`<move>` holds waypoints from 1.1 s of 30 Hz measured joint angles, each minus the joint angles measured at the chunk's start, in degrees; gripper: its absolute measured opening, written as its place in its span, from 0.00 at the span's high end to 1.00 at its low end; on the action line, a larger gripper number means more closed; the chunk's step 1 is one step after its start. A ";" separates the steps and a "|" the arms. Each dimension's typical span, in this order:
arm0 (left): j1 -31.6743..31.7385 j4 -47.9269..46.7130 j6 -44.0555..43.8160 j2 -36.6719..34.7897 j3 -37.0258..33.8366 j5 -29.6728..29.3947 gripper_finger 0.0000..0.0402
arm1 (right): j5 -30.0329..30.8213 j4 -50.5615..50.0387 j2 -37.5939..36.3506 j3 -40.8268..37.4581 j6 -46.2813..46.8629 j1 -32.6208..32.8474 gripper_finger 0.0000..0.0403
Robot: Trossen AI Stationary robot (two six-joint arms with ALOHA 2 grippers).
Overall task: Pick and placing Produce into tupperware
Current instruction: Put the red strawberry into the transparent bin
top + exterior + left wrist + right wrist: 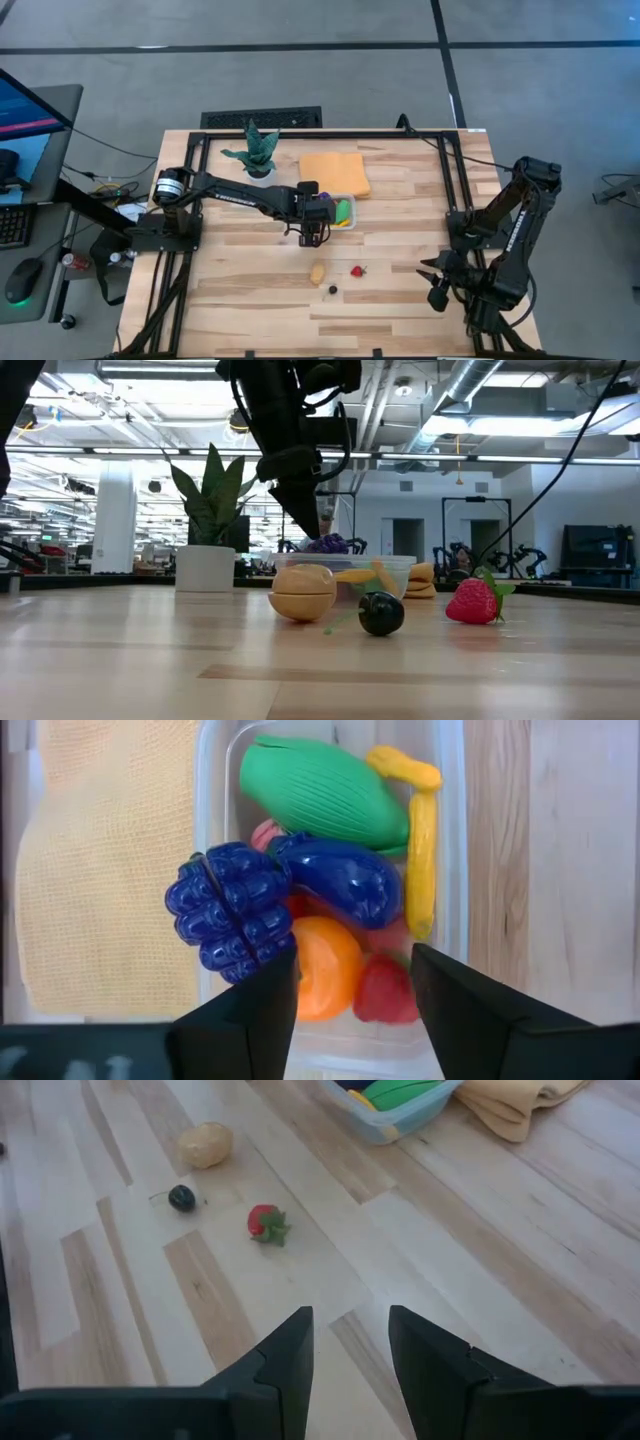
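The clear tupperware [445, 840] stands beside the orange cloth [110, 870] and holds several toy pieces: a green corn [325, 790], a yellow banana [420, 840], a purple eggplant [345, 880], an orange [325, 965] and a red piece [385, 990]. A blue bunch of grapes [235, 910] lies on top of them, overhanging the wall on the cloth side. My left gripper [352, 985] [312, 235] hangs open just above the container's near end. My right gripper [350, 1345] [437, 285] waits open near the table's right edge.
Three loose pieces lie on the bare wood nearer the front: a tan potato [318, 272], a red strawberry [357, 270] and a dark cherry [333, 290]. A potted plant [255, 150] stands at the back left of the cloth [335, 172].
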 joint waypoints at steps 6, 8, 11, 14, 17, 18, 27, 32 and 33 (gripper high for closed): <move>0.07 -0.32 0.90 0.00 0.47 0.02 0.47 | 0.00 0.00 0.00 0.00 0.00 0.00 0.69; 0.07 -1.00 1.58 -0.15 1.94 0.75 0.47 | 0.02 0.00 0.00 0.00 -0.31 0.00 0.69; 0.07 -2.16 2.89 -1.27 4.58 3.91 0.47 | 0.04 0.01 0.00 -0.02 -1.49 -0.19 0.69; 0.07 -4.24 4.24 -3.10 6.27 6.44 0.47 | 0.07 0.08 0.00 -0.02 -2.41 -1.31 0.69; 0.18 -7.82 5.10 -5.66 6.38 7.70 0.47 | 0.20 0.19 0.00 -0.02 -2.47 -2.97 0.69; 0.33 -9.52 5.15 -6.60 6.38 8.08 0.47 | 0.22 0.51 0.00 -0.02 -2.73 -3.55 0.69; 1.41 -16.75 3.80 -14.05 6.35 11.81 0.47 | -0.91 18.93 -0.04 -0.02 -27.73 -13.75 0.69; 1.41 -14.22 3.11 -20.45 0.86 12.09 0.47 | -7.85 27.05 -0.04 -0.02 -40.24 -20.66 0.69; 1.41 -13.70 2.68 -22.02 -1.11 12.07 0.47 | -9.62 28.29 -0.04 -0.02 -42.23 -21.83 0.69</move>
